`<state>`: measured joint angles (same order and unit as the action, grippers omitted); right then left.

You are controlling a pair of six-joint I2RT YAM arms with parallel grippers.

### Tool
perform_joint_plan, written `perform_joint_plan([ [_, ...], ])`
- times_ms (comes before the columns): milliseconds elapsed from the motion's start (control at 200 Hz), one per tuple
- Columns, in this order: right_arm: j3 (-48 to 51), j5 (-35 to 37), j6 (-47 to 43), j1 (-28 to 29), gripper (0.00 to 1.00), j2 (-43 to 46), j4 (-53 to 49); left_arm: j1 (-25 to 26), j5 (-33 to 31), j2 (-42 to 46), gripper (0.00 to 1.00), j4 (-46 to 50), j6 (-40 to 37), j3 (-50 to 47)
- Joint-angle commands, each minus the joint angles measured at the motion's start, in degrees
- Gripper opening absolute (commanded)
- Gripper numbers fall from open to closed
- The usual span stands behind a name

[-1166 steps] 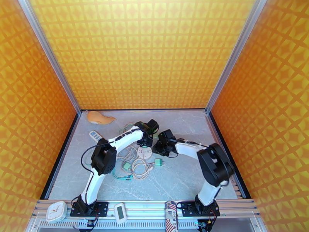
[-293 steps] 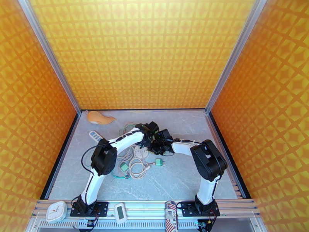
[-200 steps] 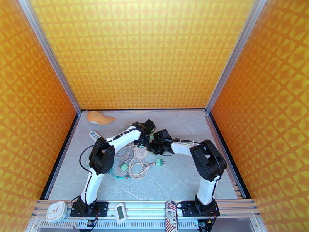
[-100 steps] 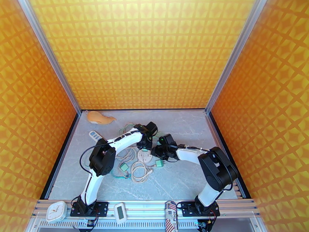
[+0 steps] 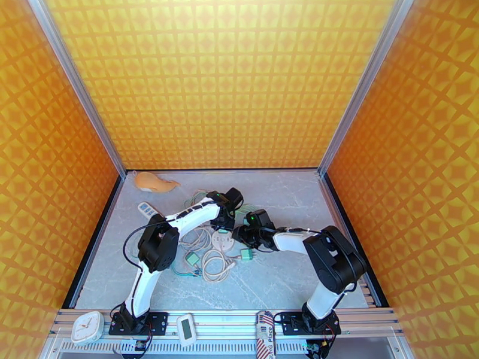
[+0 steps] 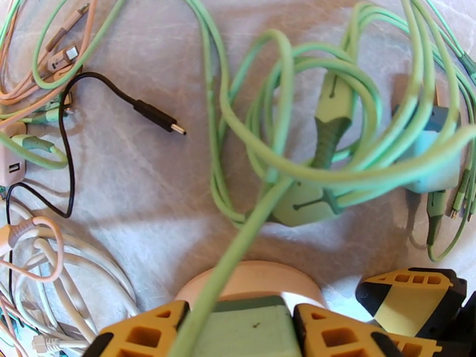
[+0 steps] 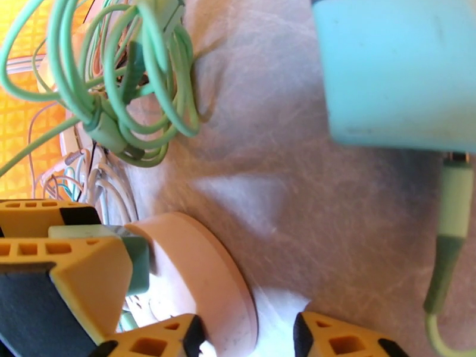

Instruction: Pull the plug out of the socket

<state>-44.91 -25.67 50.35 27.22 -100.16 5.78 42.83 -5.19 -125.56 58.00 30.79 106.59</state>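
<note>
Left claw [image 6: 238, 327] pinching the green plug [image 6: 254, 328], with one yellow finger [image 6: 141, 333] against each flank. The plug is seated in the round pink socket [image 6: 253, 279], which lies flat on the grey marbled worktop [image 5: 287, 276] near its middle. A green cable [image 6: 238, 257] rises from a tangle beyond the socket and passes over the plug toward the wrist camera.

Right claw [image 7: 247, 335] spread, its two fingers [image 7: 342, 341] straddling the rim of the socket [image 7: 205, 275]. One finger is close against the disc and the other stands apart from it. From the right wrist, the plug [image 7: 135, 257] shows between the left claw's fingers at the far side of the disc.

From above, both claws meet over the socket [image 5: 223, 242]: the left claw [image 5: 225, 221] at its far side, the right claw [image 5: 239, 234] at its right.

Beyond the socket lies a tangle of green cables [image 6: 279, 114] looped over a pale blue adapter [image 6: 437, 168]. A black USB lead [image 6: 156, 116] lies to the left of the tangle, and white cables [image 6: 71, 266] lie beside the socket. A second small green plug [image 5: 245, 253] lies loose on the worktop just in front of the right claw.
</note>
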Motion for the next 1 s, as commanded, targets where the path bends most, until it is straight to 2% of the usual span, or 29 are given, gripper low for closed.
perform_joint_plan([
  [0,-1.2,-7.2,0.8,2.7,0.49,-4.3,14.6,3.1,8.1,-1.2,0.00,-4.9,-0.2,2.8],
  [55,-1.2,-6.3,-0.1,2.8,0.53,-5.1,13.0,3.3,8.1,-1.4,0.00,-4.4,-0.3,3.4],
  [220,-1.1,-4.0,-2.9,2.7,0.54,-6.1,6.6,3.5,8.2,-0.9,0.00,-4.6,-0.1,3.5],
  [390,-1.4,-1.1,-5.6,2.7,0.38,-8.0,-2.8,3.6,8.1,-0.8,0.00,-4.4,0.0,3.8],
  [515,-1.1,0.5,-6.2,2.8,0.30,-9.1,-7.7,3.6,8.1,-0.2,0.00,-5.0,0.4,3.0],
  [720,0.2,1.0,-6.1,2.7,0.30,-8.0,-9.1,3.6,8.1,0.0,0.00,-5.8,0.4,2.3],
  [995,0.2,3.1,-6.9,2.8,0.36,2.3,-10.3,3.3,7.5,-0.3,0.00,-6.9,1.7,2.0],
])
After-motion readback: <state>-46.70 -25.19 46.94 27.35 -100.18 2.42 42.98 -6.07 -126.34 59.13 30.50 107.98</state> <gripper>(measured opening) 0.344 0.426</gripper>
